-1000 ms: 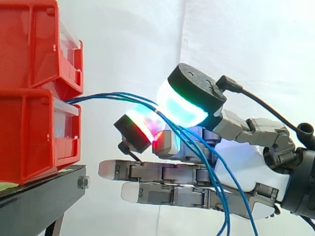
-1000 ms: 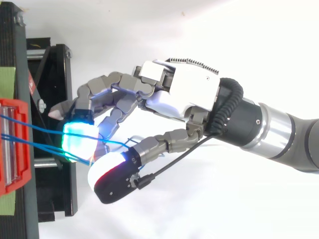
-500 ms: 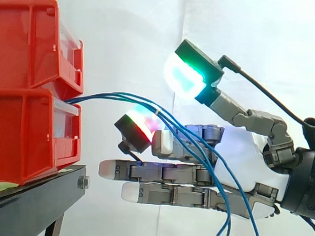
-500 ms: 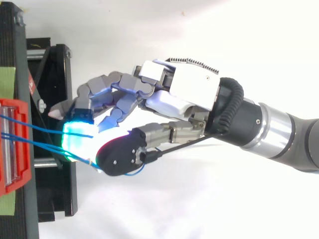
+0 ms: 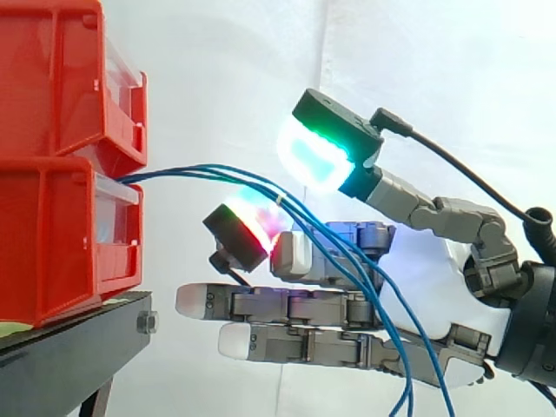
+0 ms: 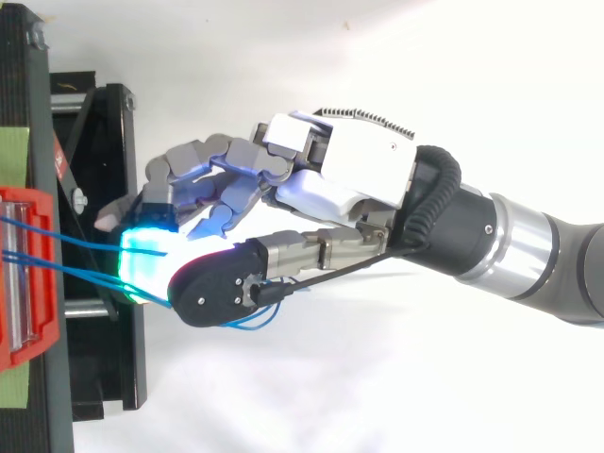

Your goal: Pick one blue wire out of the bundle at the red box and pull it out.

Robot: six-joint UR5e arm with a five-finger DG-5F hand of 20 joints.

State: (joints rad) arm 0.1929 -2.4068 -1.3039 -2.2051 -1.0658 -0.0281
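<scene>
The hand point(image 5: 417, 274) is partly open, and nothing is pinched yet. Its thumb point(image 5: 317, 156) is lifted high, with the glowing green-cyan pad facing down. One finger point(image 5: 250, 228) is curled up beneath it, and the other fingers point(image 5: 287, 304) lie straight and low, pointing ahead.

The blue wires point(image 5: 208, 169) leave the red box point(image 5: 52, 243) just ahead of the fingertips. They arch back through the gap between thumb and curled finger, then drape over the palm side and hang down below the wrist. They seem to lie on or just above the curled finger's pad, and I can see clear space between them and the thumb.

That looks deliberate to me: the curled finger makes a shelf under the bundle, and the thumb waits above to clamp down. The straight fingers stay low, out of the way of the strands.

The strands run close together where the thumb would land. Catching one rather than several is the fiddly part, I'd say.

The red box sits under a second red bin point(image 5: 52, 78) on the black stand point(image 5: 78, 347), ahead of the hand and a little below the thumb.
</scene>
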